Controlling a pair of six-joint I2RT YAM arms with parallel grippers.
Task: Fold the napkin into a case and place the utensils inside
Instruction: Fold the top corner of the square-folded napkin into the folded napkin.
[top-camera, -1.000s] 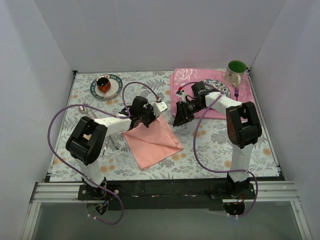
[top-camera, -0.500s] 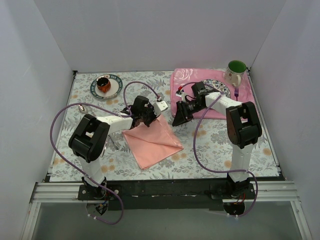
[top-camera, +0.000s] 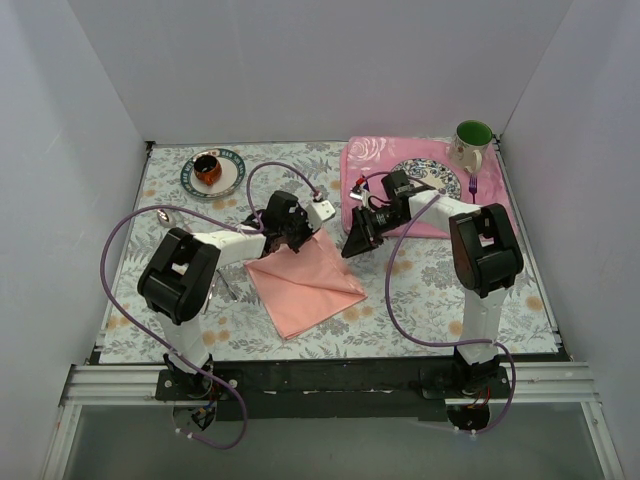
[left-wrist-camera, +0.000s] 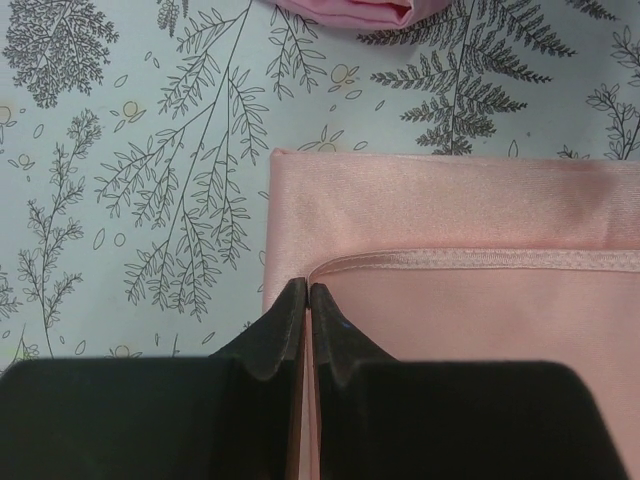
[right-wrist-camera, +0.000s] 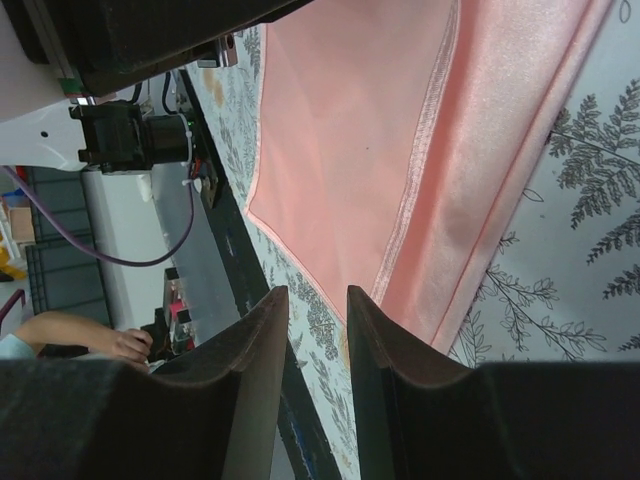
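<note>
Two arms reach over the fern-printed table (top-camera: 420, 290) toward the napkin (top-camera: 305, 285), a salmon-pink diamond of cloth folded over on itself. Behind the napkin and to its right we see the pink placemat (top-camera: 375, 160) bearing a patterned plate (top-camera: 445, 180). Behind the napkin and to its left a saucer (top-camera: 232, 165) carries a brown cup (top-camera: 207, 168). Farthest from the napkin on the right stands a green mug (top-camera: 472, 140), with a purple fork (top-camera: 472, 186) just in front of it.

The left gripper (top-camera: 292, 240) sits at the napkin's back corner. Only the left wrist view shows us that its fingers are pressed together, pinching the corner of the napkin's upper layer by its hemmed edge. A band of the lower layer lies bare beyond that hem.

The right gripper (top-camera: 352, 245) is just off the napkin's back-right edge. From above we cannot tell its state. Its own wrist view shows the fingers spread a little with nothing between them, and the napkin's hem lies beyond the tips. That view also catches a person's hand (right-wrist-camera: 120, 343) past the table edge.

Left of the napkin lie the utensils (top-camera: 226, 288), thin silver pieces partly under the left arm and too small to tell apart.
</note>
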